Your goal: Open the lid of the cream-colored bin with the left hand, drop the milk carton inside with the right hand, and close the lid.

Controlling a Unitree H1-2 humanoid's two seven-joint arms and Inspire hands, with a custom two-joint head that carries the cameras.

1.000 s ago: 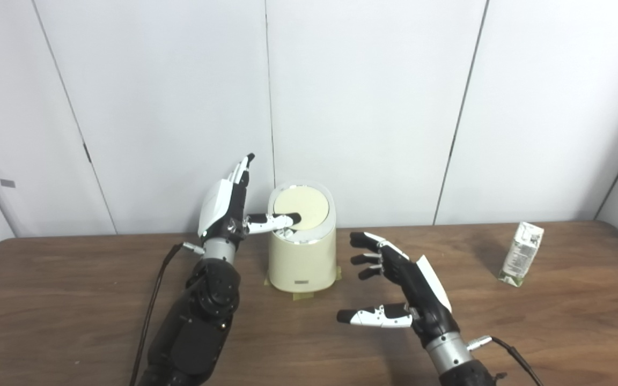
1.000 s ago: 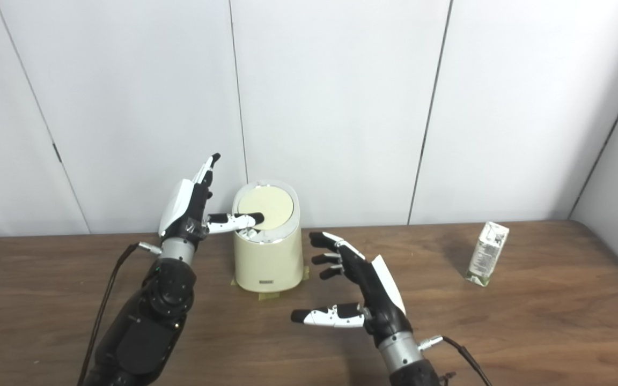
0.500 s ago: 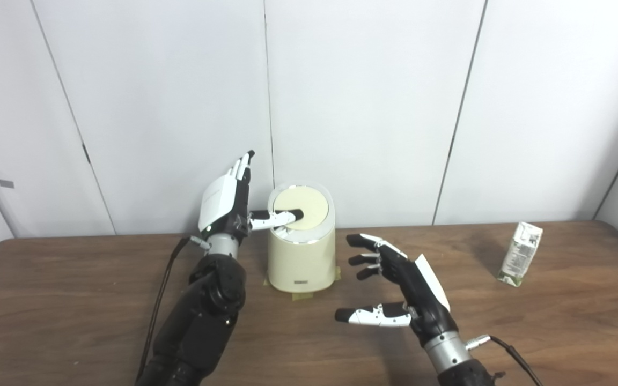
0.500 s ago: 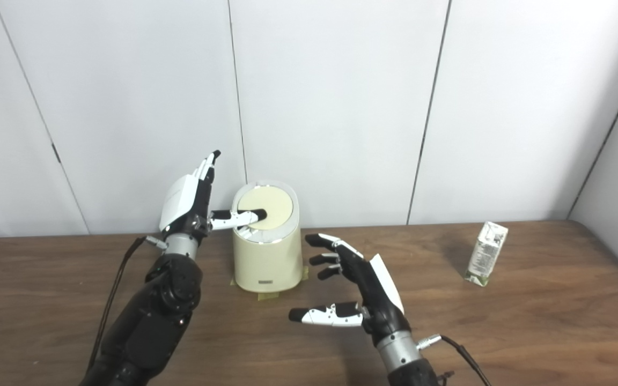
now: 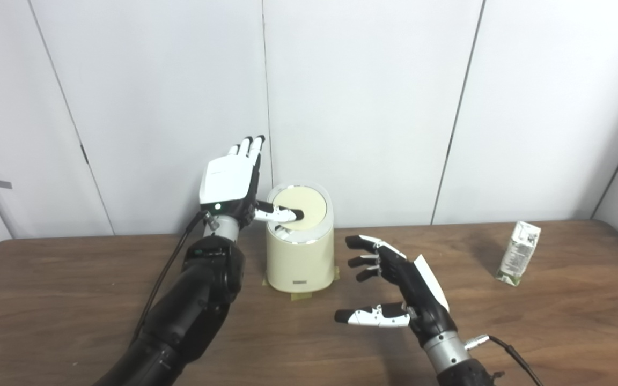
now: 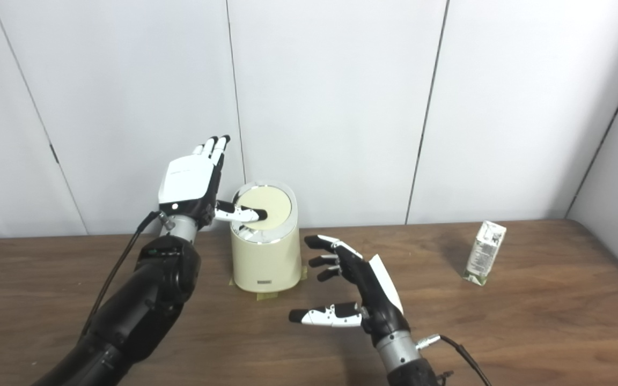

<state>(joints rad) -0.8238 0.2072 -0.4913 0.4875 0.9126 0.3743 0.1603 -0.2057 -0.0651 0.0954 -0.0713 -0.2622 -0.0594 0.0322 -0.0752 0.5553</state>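
You are pressing the left hand (image 5: 229,185) thumb on the bin (image 5: 300,256) lid (image 5: 299,208) to open it, fingers spread, gripping nothing. Right hand (image 5: 401,292) is waiting empty, fingers apart; carton (image 5: 518,253) is standing well apart on the surface (image 5: 73,300).

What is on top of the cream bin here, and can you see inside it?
The left hand's thumb lies across the pale round lid of the cream bin, fingers raised. No gap shows at the lid's front edge, and the bin's inside is covered.
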